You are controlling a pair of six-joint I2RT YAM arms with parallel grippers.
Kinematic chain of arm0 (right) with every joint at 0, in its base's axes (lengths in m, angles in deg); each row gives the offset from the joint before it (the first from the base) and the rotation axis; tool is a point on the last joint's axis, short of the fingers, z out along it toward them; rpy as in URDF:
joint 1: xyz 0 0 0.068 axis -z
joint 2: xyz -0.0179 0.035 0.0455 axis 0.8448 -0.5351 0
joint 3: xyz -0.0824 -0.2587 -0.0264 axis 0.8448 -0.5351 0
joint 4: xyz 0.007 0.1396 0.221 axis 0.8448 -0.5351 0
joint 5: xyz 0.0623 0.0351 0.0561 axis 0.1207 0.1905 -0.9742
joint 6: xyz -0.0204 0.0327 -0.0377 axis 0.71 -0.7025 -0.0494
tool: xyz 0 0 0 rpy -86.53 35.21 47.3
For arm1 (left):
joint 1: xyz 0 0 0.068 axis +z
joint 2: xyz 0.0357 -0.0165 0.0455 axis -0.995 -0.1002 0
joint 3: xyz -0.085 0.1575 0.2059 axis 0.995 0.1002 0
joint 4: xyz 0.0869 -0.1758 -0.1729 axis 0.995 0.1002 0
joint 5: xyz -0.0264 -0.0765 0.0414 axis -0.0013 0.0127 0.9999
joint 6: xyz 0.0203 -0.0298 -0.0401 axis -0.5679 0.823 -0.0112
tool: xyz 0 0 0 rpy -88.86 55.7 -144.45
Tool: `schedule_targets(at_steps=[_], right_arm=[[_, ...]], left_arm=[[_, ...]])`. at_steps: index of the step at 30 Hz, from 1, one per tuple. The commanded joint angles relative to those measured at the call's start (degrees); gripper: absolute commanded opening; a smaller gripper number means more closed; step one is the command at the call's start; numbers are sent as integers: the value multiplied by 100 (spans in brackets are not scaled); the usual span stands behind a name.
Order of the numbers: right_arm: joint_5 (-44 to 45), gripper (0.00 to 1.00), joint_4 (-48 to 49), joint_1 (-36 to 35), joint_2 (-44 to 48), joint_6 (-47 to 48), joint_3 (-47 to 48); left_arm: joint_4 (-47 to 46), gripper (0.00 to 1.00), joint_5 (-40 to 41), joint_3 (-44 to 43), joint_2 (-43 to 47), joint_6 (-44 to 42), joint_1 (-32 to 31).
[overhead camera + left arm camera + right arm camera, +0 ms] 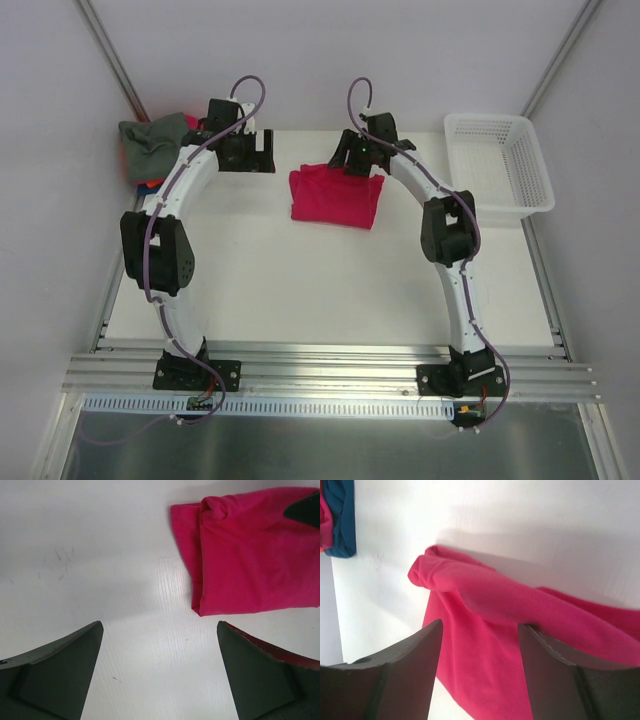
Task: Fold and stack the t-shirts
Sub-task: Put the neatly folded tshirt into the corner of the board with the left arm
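Observation:
A crimson-red t-shirt (335,197) lies folded at the middle back of the white table. My right gripper (360,166) is at its far right edge. In the right wrist view that gripper (480,624) stands open over the red t-shirt (485,605), and a raised fold of cloth rests on the tip of the right finger (555,660). My left gripper (262,160) hovers left of the shirt. It is wide open (160,625) over bare table, the red t-shirt (250,555) lying beyond its right finger. A grey-green t-shirt (152,140) tops a pile at the far left.
A white lattice basket (488,118) stands at the back right corner. The far-left pile also shows red and dark blue cloth (342,525). Metal rails (330,370) run along the near edge by the arm bases.

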Motion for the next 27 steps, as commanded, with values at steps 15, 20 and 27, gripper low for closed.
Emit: schedule_targets(at_steps=[15, 20, 27], right_arm=[[409, 68, 83, 104, 869, 338, -172], [392, 68, -40, 78, 1195, 373, -515], [418, 68, -102, -80, 1195, 461, -621]], left_arm=[[-192, 99, -2605, -823, -1932, 1420, 321], [-570, 99, -3404, -964, -2424, 1886, 330], [-1177, 99, -3898, -1122, -2899, 2519, 382]])
